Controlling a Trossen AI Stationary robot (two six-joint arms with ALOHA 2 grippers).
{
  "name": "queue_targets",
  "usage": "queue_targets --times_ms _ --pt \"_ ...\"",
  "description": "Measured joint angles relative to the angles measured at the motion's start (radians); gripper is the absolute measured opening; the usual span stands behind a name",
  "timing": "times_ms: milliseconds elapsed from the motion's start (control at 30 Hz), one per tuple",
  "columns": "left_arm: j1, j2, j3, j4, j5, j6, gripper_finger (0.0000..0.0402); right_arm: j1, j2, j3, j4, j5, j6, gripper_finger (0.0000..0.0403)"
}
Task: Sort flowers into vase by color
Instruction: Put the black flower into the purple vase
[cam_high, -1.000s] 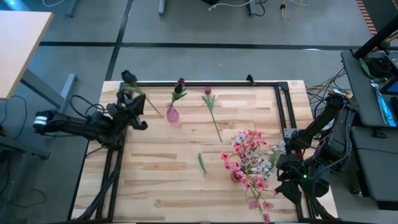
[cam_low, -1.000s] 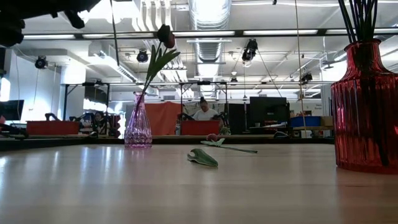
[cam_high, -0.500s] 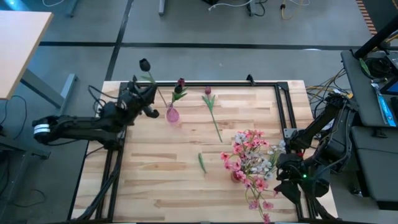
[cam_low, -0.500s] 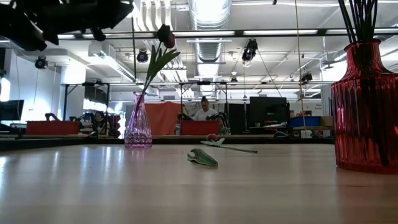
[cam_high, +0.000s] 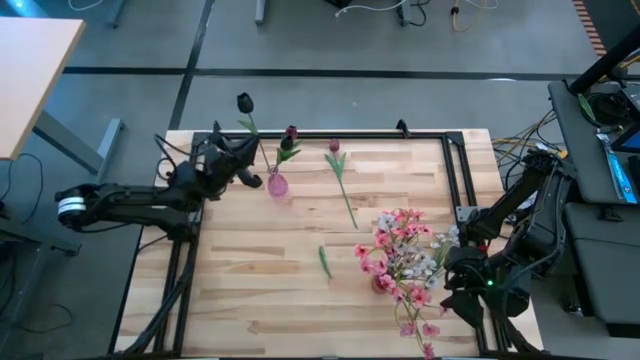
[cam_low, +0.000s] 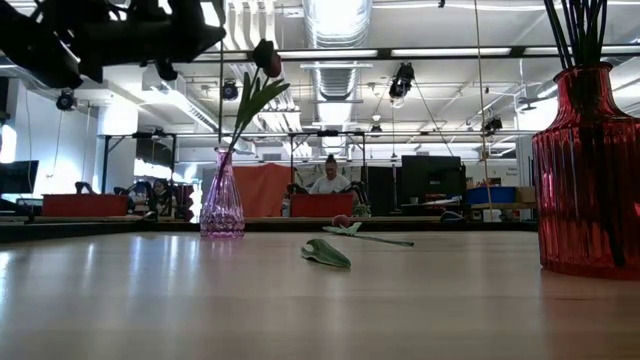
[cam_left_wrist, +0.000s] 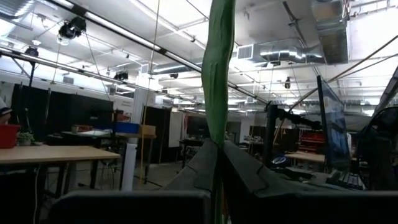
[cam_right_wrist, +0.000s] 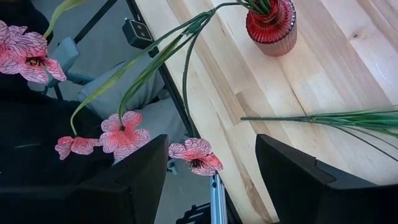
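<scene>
My left gripper (cam_high: 243, 165) hovers over the table's far left part, beside the small purple vase (cam_high: 277, 184), and is shut on a dark-budded tulip (cam_high: 244, 102). That vase holds two tulips, one maroon and one dark, seen upright in the low view. Another maroon tulip (cam_high: 340, 172) lies flat on the table. The red vase (cam_high: 383, 283) holds a spray of pink and whitish blooms (cam_high: 403, 255). My right gripper (cam_right_wrist: 211, 186) is open and idle at the table's right edge, near the red vase (cam_right_wrist: 270, 22). My left gripper pinches the tulip's green stem (cam_left_wrist: 219, 146) between its two fingers, which lie across it. The tulip is lifted clear of the table and stands roughly upright, bud above the fingers. Its lower stem (cam_low: 220, 100) hangs below them.
A loose green leaf (cam_high: 324, 261) lies mid-table, toward the near side. A black frame (cam_high: 340, 133) runs along the far edge and down both sides. Bare wood (cam_high: 250, 290) spreads across the near left. People and desks show in the room beyond.
My left gripper has carried the held tulip toward the far edge and to the right, closing on the purple vase. The bud has swung from over the table's left corner to just beyond the far edge.
</scene>
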Motion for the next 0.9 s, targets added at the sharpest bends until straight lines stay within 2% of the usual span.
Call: queue_targets --times_ms 900 --pt "0.056 0.066 -0.001 0.053 0.016 0.01 0.0 0.0 0.0 0.0 0.0 0.0 0.001 0.0233"
